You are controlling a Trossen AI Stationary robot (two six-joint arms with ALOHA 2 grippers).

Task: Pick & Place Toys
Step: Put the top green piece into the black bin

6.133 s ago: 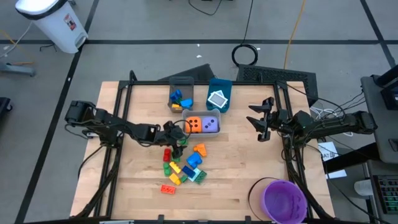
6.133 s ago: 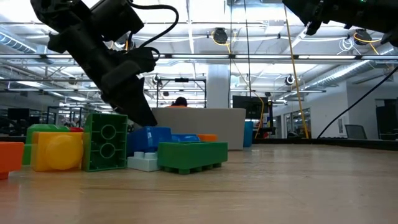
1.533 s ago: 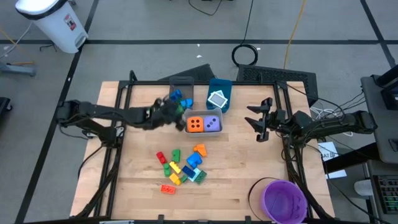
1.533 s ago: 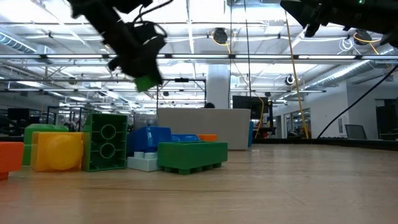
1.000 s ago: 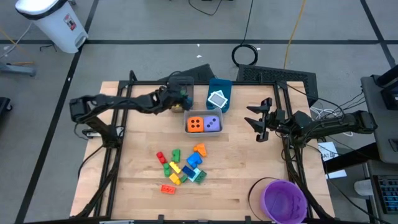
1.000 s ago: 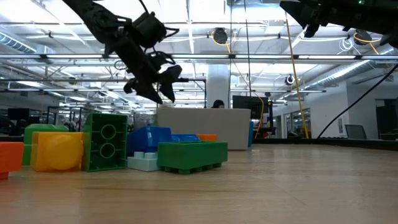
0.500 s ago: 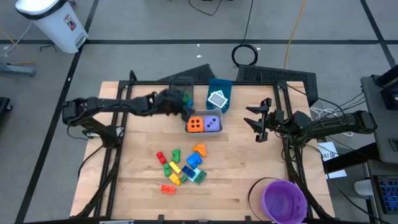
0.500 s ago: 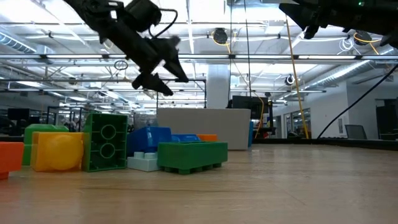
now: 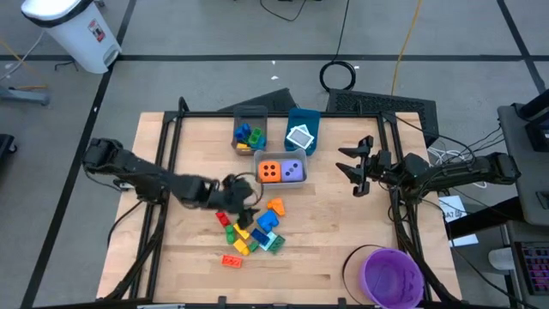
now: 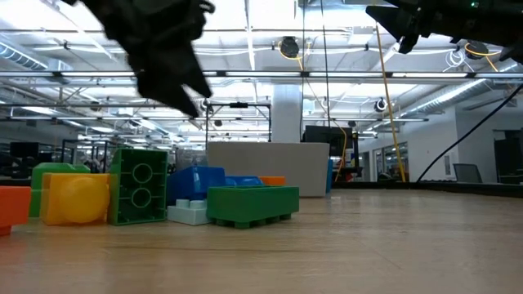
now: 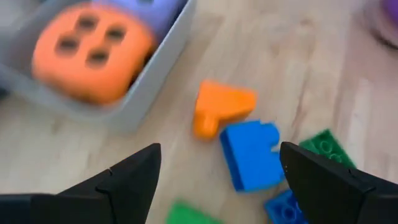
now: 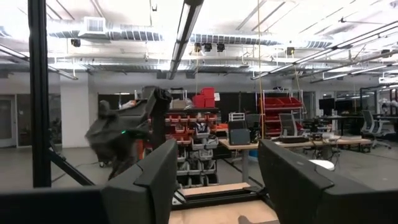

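The left gripper (image 9: 243,200) hangs just beside the pile of loose bricks (image 9: 251,228), on the side that faces the grey bin (image 9: 280,181) with the two dice, and its fingers (image 11: 134,174) stand wide apart with nothing between them. The wrist view looks down past them at an orange brick (image 11: 219,109) near the wall of this grey bin, a blue brick (image 11: 250,152) just beside the orange one, and a green brick (image 11: 324,147) a little farther from the bin. The orange die (image 11: 93,51) sits inside the bin, next to the purple die (image 9: 292,171). Other bricks already lie in a second grey bin (image 9: 250,134), which is beyond the dice bin as seen from the pile. I judge that these bricks are light, hard and stiff plastic with smooth faces, so they will not bend or break, but they can slide on the wood or jump out if they are pinched on a corner. The best hold seems to be across two flat, parallel side walls, low on the body and not on the studs. The orange brick has an irregular shape, so its straight sides are safer. The right gripper (image 9: 357,169) waits well apart from the pile, beyond the dice bin, with the fingers partly open and empty.
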